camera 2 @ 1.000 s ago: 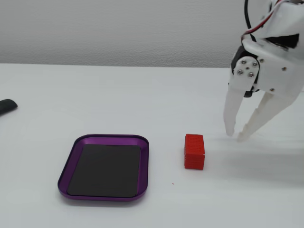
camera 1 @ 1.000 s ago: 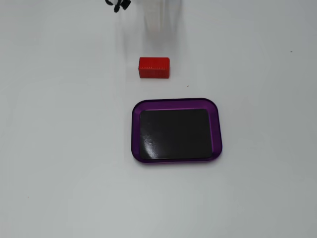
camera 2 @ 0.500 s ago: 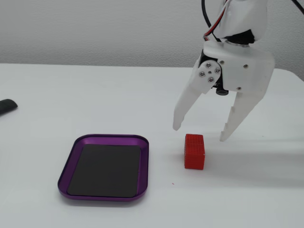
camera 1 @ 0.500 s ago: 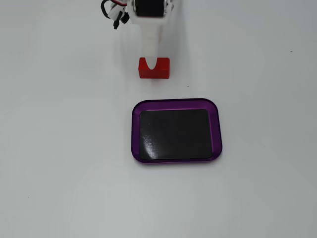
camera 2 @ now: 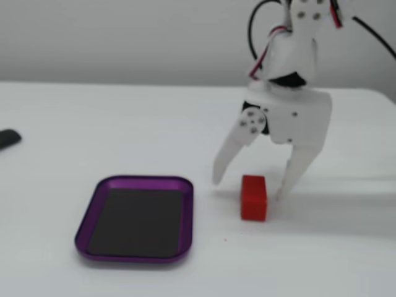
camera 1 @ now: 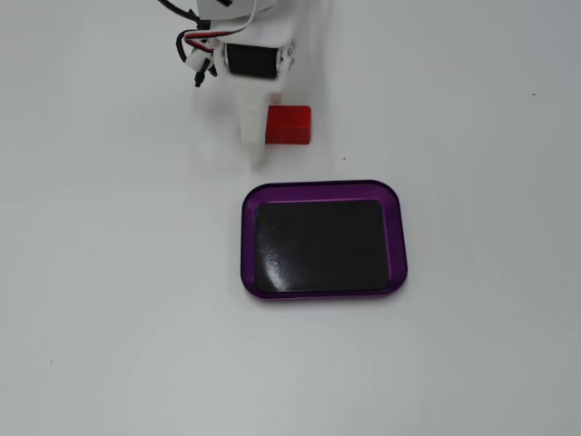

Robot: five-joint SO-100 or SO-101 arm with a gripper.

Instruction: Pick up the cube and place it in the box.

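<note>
The red cube lies on the white table just beyond the box's far rim. The box is a purple-rimmed tray with a black bottom, and it is empty. My gripper is open and reaches down beside the cube, with one white finger at the cube's left side. In the other fixed view the cube shows low between the spread fingertips of the gripper, nearer the right finger. I cannot tell whether a finger touches it. The box lies to its left.
A small dark object lies at the table's far left edge in a fixed view. Black and red cables hang from the arm's wrist. The table is plain white around the box.
</note>
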